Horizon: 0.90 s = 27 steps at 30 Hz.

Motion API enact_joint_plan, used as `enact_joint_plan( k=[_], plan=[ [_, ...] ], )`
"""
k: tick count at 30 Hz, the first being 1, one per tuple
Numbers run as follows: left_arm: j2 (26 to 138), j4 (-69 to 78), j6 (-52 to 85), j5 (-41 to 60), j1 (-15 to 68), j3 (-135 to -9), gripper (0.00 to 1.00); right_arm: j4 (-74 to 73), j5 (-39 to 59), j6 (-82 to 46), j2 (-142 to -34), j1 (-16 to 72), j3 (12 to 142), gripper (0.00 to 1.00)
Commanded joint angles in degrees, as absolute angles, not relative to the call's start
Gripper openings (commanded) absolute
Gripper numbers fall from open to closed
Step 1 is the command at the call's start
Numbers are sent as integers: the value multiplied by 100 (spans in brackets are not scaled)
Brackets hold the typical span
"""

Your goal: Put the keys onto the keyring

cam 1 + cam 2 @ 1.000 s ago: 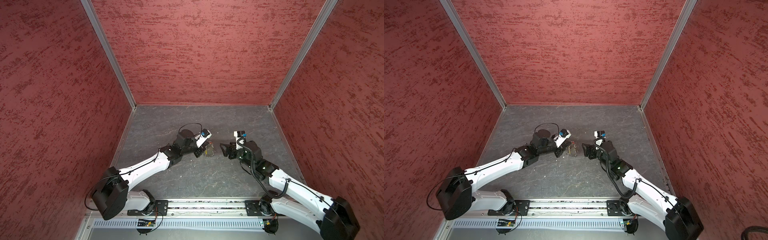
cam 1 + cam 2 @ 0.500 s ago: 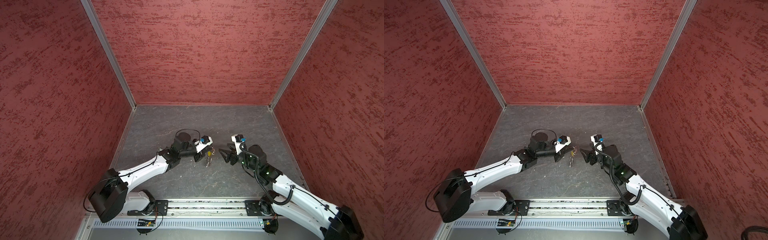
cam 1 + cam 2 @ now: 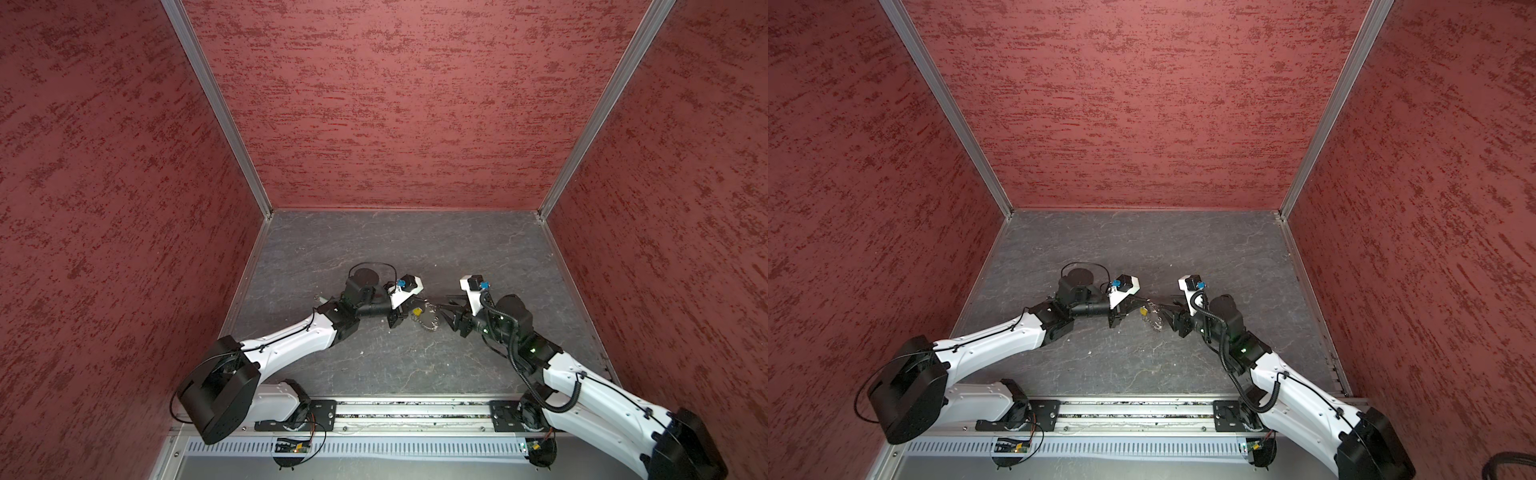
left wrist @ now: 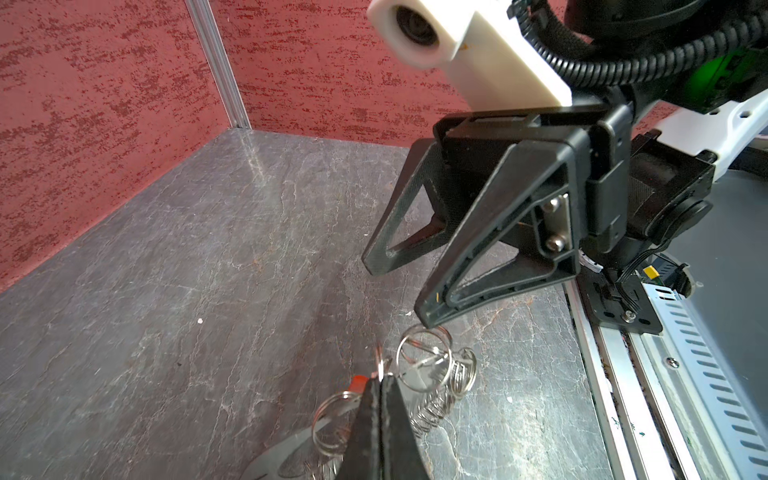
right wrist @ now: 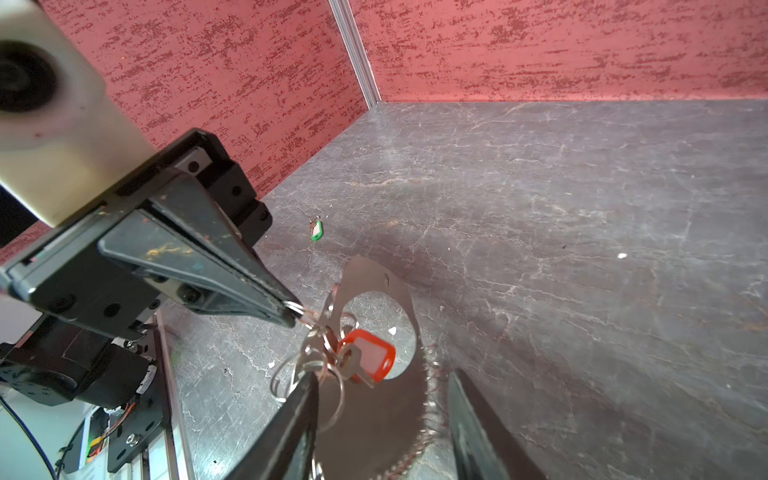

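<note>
My left gripper (image 4: 380,380) is shut on a silver ring of the keyring (image 4: 424,363), and the bunch hangs well above the floor. The keyring's thin chain (image 5: 424,415) droops under it. A red key (image 5: 372,357) hangs from the rings, and a yellow key (image 3: 415,311) shows at the bunch in both top views. My right gripper (image 5: 382,386) faces the left gripper (image 5: 293,316) with its jaws apart. One of its fingers (image 5: 307,386) touches the rings and the other stands clear. A green key (image 5: 316,230) lies alone on the floor beyond the left gripper.
The floor is dark grey slate (image 3: 395,249), closed in by red walls on three sides. A metal rail (image 3: 395,411) with both arm bases runs along the front edge. The two grippers meet near the middle, with the keyring (image 3: 1156,322) strung between them.
The left gripper has kept the keyring up off the floor and moved it level. The right gripper has come in to the rings and its jaws have narrowed.
</note>
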State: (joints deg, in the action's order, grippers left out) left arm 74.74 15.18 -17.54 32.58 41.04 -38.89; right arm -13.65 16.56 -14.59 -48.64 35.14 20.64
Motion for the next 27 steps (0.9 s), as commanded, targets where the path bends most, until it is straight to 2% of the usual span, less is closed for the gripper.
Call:
enact_joint_plan(
  k=[1, 9, 17, 27],
  plan=[
    [7523, 1811, -1705, 3406, 4078, -3964, 0, -1387, 1709, -1455, -4774, 3507, 2118, 48],
    [7496, 1668, -1827, 3479, 4077, -3929, 0, -757, 1775, -1626, -4760, 3548, 2436, 35],
    [7510, 1593, -1928, 3694, 4066, -3920, 0, -469, 1816, -1546, -4410, 3990, 2499, 35],
    [7548, 1407, -1991, 3955, 4023, -3964, 0, -193, 1494, -1217, -4562, 4433, 2663, 36]
  ],
)
